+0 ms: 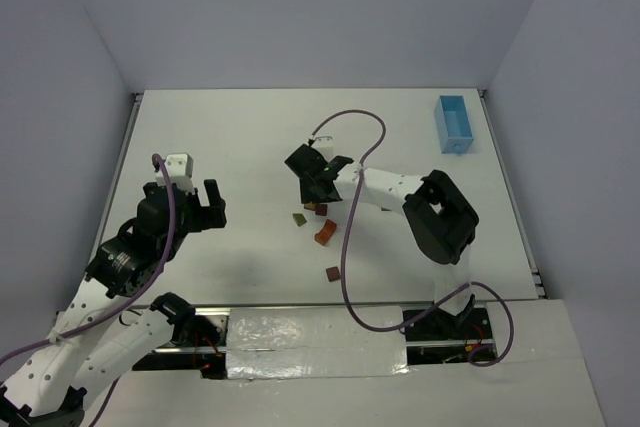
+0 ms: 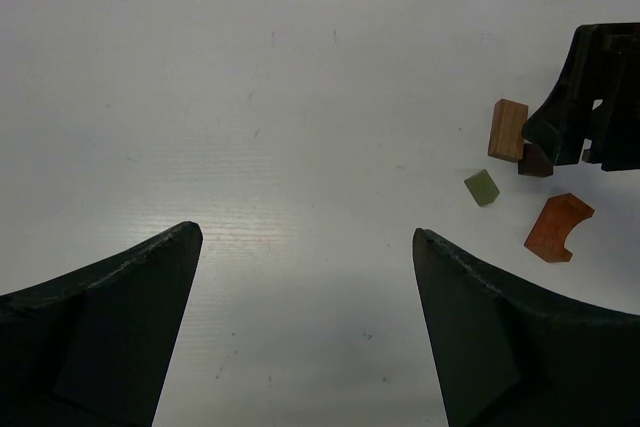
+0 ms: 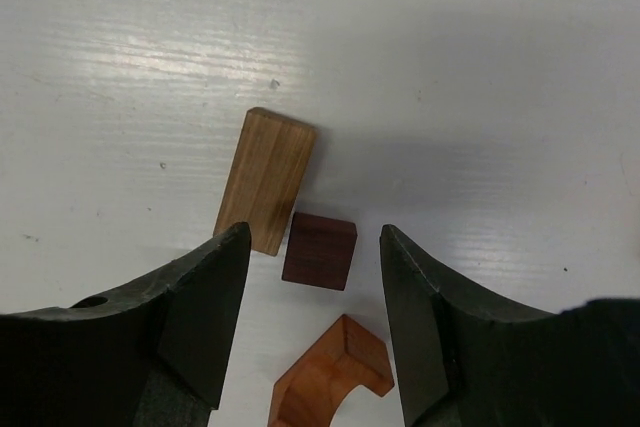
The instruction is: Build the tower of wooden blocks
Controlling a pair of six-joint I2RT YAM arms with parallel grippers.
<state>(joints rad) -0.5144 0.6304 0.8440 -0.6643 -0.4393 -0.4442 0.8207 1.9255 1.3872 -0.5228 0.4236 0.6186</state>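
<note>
Lying loose at mid-counter [image 1: 230, 147], the wood blocks [image 1: 325, 234] form no stack yet. The right fingers [image 3: 200, 317] straddle the dark brown cube [image 3: 319, 250], spread and untouching; centre them clear of the tan block [image 3: 266, 180] just beside before pinching. The left fingers [image 2: 110, 327] gape, well apart.

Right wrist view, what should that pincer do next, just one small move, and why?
Probably lower straight down and close on the dark brown block. The right pincer stands open with that block centred between its fingers, lying flat on the table. The tan block lies right beside it, so a sideways drift might nudge it.
</note>
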